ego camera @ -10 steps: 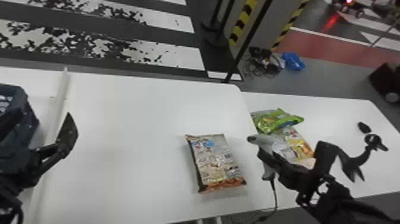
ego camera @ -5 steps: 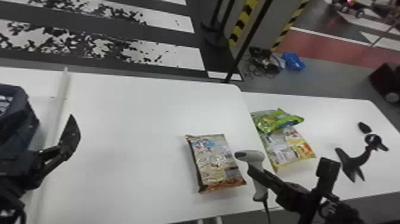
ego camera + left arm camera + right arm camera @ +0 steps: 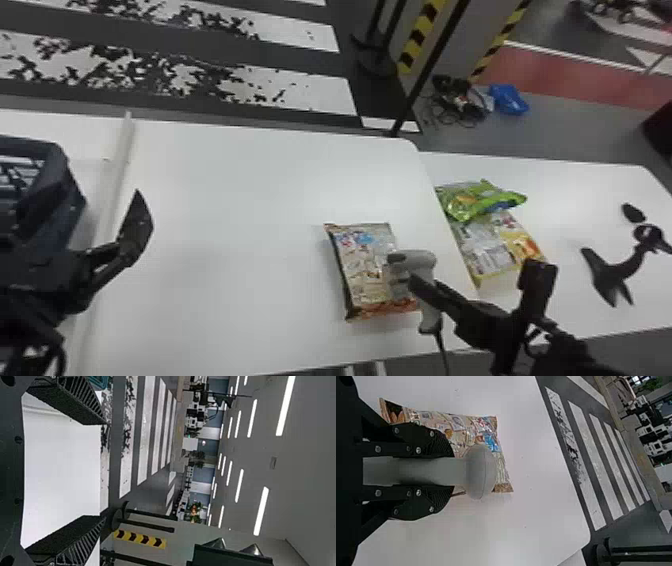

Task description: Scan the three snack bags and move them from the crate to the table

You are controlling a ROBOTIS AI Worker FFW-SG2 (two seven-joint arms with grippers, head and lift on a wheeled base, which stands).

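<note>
Right gripper [image 3: 424, 289]: narrow, holding a grey scanner [image 3: 424, 262]; right wrist view gives its rounded head in front of the brown snack bag [image 3: 367, 272]. Left gripper [image 3: 95, 267]: wide, well left of that bag; left wrist view adds ceiling lights [image 3: 259, 510]. Dark blue crate [image 3: 55, 200]: farther left of it. White table [image 3: 225, 225]: beneath it. Yellow-and-white snack bag [image 3: 492, 250]: right of it, on a second table [image 3: 565, 195], partly under the green snack bag [image 3: 470, 200]. Striped floor [image 3: 200, 55]: beyond it. Labels: colourful, print too small to read
</note>
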